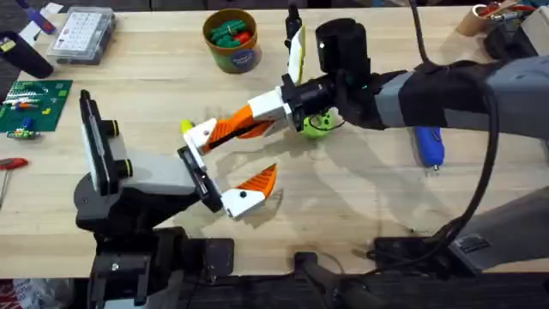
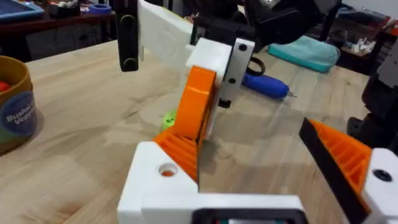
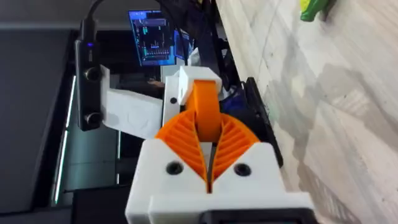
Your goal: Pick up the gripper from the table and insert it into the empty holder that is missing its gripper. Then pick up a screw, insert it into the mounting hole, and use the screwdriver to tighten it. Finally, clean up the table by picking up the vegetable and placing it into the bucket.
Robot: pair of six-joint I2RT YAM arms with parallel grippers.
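Overhead: left gripper [image 1: 238, 172] spread open mid-table [image 1: 360, 197]; right gripper [image 1: 225, 130] clamps a left finger. Bucket [image 1: 232, 40] sits at the far edge, blue screwdriver [image 1: 428, 146] to the right.

Left wrist: right gripper [image 2: 194, 118] grips an orange pad; bucket [image 2: 13, 102] well apart.

Right wrist: fingers [image 3: 186, 140] pinch that orange finger.

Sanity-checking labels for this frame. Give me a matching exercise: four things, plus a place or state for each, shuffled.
1 bucket
2 screwdriver
3 clear parts box
4 right gripper

a far left corner of the table
b shut on an orange finger
c far centre, green and red pieces inside
d blue, lying flat on the right

Pairs: 1-c; 2-d; 3-a; 4-b
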